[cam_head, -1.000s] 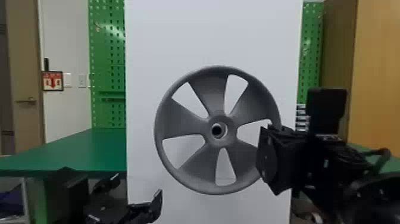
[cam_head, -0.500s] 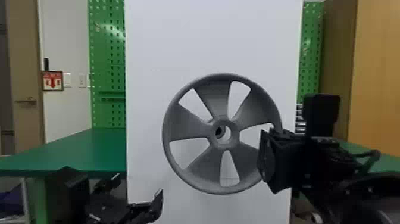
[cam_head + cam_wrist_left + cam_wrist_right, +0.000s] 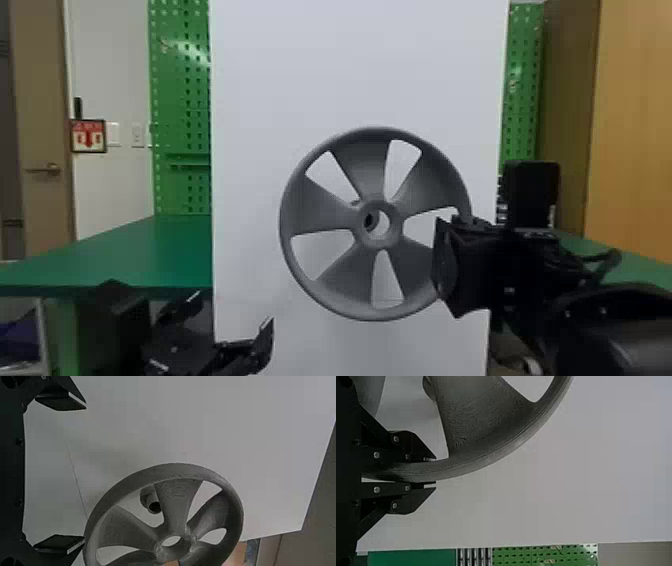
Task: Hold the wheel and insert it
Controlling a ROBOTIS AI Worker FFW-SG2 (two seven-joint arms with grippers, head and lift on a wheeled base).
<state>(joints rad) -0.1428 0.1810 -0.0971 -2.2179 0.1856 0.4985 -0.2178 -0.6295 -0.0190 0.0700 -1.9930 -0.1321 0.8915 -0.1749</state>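
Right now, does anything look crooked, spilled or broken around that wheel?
No spill or damage stands out. The wheel, in the right gripper, just looks misaligned: its hub sits off the peg on the white board.

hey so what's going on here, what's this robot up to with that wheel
The robot's right gripper is holding the grey wheel by its rim, in front of a white panel. A short grey peg stands out from the panel, and the wheel isn't on it; presumably that's where it's meant to go. The left gripper holds nothing, its fingers wide apart.
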